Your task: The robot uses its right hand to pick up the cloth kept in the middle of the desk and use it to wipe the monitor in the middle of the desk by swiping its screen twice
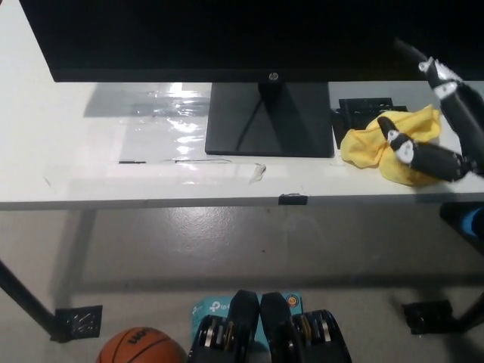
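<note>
A crumpled yellow cloth [370,141] lies on the white desk [91,162] to the right of the monitor's stand [269,121]. The black monitor [227,38] spans the top of the head view, its screen dark. My black right hand [442,125] hovers over the cloth's right part, open, with fingers spread and one fingertip [399,144] right above the cloth. Nothing is held in it. My left hand does not show.
A small black object [361,108] sits behind the cloth. Tape strips and a glossy patch [166,125] mark the desk left of the stand. Below the desk's front edge lie a basketball [140,348] and a black floor bracket [78,323].
</note>
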Controlling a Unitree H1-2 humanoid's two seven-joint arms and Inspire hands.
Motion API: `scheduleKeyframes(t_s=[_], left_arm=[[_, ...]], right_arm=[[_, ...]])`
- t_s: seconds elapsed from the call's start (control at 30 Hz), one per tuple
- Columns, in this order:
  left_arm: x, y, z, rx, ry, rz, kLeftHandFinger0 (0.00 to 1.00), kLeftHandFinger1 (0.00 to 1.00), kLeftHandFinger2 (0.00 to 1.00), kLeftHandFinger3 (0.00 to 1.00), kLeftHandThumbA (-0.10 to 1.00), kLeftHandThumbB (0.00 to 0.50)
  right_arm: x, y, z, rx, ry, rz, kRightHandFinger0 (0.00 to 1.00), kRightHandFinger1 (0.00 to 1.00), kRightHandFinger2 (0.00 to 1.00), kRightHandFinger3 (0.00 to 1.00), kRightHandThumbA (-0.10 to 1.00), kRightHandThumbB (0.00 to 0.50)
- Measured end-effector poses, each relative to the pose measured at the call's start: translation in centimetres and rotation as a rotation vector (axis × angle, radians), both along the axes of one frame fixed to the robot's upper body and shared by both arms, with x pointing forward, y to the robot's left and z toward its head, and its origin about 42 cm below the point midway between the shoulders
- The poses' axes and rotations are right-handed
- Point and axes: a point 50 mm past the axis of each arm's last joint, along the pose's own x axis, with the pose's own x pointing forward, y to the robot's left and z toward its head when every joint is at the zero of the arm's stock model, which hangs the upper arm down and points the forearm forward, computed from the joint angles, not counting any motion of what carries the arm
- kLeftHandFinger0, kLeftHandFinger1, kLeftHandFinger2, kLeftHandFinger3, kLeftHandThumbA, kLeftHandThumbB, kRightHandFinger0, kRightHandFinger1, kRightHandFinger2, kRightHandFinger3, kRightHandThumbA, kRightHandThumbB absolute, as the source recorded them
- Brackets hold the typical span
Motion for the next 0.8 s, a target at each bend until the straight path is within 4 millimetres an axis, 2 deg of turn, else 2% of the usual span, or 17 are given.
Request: scheduleKeyframes(t_s=[0.1, 0.3, 0.37, 0.53, 0.63, 0.7, 0.8], left_arm=[[0.0, 0.0, 0.0, -0.002, 0.001, 0.001, 0.63, 0.51, 0.0, 0.0, 0.47, 0.5], [0.1, -0.1, 0.1, -0.003, 0.007, 0.007, 0.63, 0.51, 0.0, 0.0, 0.49, 0.5], [0.1, -0.1, 0.2, -0.002, 0.007, 0.006, 0.62, 0.51, 0.0, 0.0, 0.48, 0.5], [0.3, -0.3, 0.5, 0.001, -0.006, -0.003, 0.61, 0.5, 0.0, 0.0, 0.49, 0.5], [0.3, -0.3, 0.5, 0.003, -0.005, -0.003, 0.61, 0.5, 0.0, 0.0, 0.48, 0.5], [0.3, -0.3, 0.5, 0.004, -0.005, -0.003, 0.65, 0.54, 0.0, 0.0, 0.49, 0.5], [0.3, -0.3, 0.5, 0.006, -0.005, -0.005, 0.63, 0.52, 0.0, 0.0, 0.48, 0.5]], right_arm=[[1.8, -0.6, -1.0, -0.034, 0.052, -0.048, 1.0, 1.0, 1.0, 1.0, 0.39, 0.362], [4.6, -1.3, -3.5, -0.101, 0.164, -0.124, 1.0, 1.0, 1.0, 1.0, 0.42, 0.397], [5.3, -1.5, -3.9, -0.121, 0.185, -0.145, 1.0, 1.0, 1.0, 1.0, 0.43, 0.387], [6.7, -1.9, -5.1, -0.148, 0.245, -0.182, 1.0, 1.0, 1.0, 1.0, 0.41, 0.398], [7.1, -2.2, -6.3, -0.159, 0.285, -0.199, 1.0, 1.0, 1.0, 1.0, 0.46, 0.41], [7.3, -2.3, -6.9, -0.17, 0.307, -0.206, 1.0, 1.0, 1.0, 1.0, 0.51, 0.415], [7.7, -2.6, -8.3, -0.195, 0.352, -0.219, 1.0, 1.0, 1.0, 1.0, 0.49, 0.433]])
